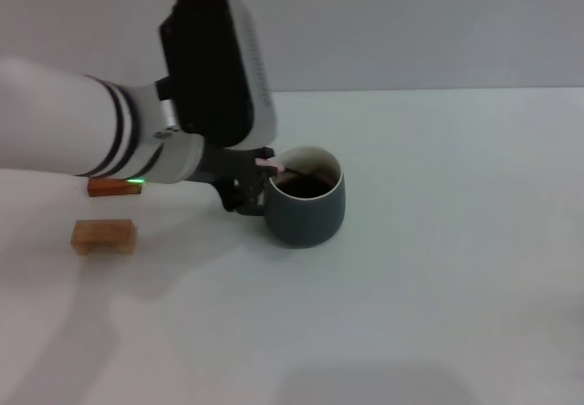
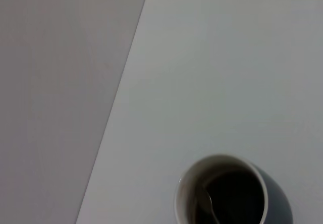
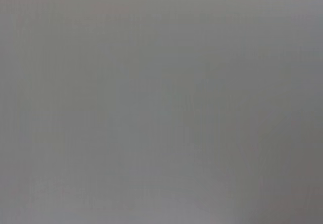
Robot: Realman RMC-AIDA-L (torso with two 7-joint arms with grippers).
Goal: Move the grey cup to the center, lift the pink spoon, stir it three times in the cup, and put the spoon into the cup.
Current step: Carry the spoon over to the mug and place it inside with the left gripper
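While the left arm reaches in from the left, status as seen:

left gripper (image 1: 258,181): at the left rim of the grey cup, dark fingers closed on the pink handle end of the spoon; lower finger sits just beside the cup's outer wall.

pink spoon (image 1: 267,162): handle tip shows pink at the cup's left rim, held by the left gripper; the rest slopes down into the cup. Left wrist view shows the grey bowl and neck (image 2: 207,200) lying against the white inner wall, low in the dark interior.

grey cup (image 1: 310,212): upright on the table, roughly mid-scene, slightly left of centre. Dark blue-grey outside, pale rim, white inside wall, dark inside. Handle not visible in either view. Also seen from above in the left wrist view (image 2: 229,193).

table (image 1: 438,268): plain white surface; far edge meets a grey wall.

tan wooden block (image 1: 104,235): near left, well apart from the cup.

reddish-brown block (image 1: 109,186): just beyond the tan one, partly under the left arm.

right gripper: not in any view; right wrist view shows only flat grey, cannot tell its fingers.
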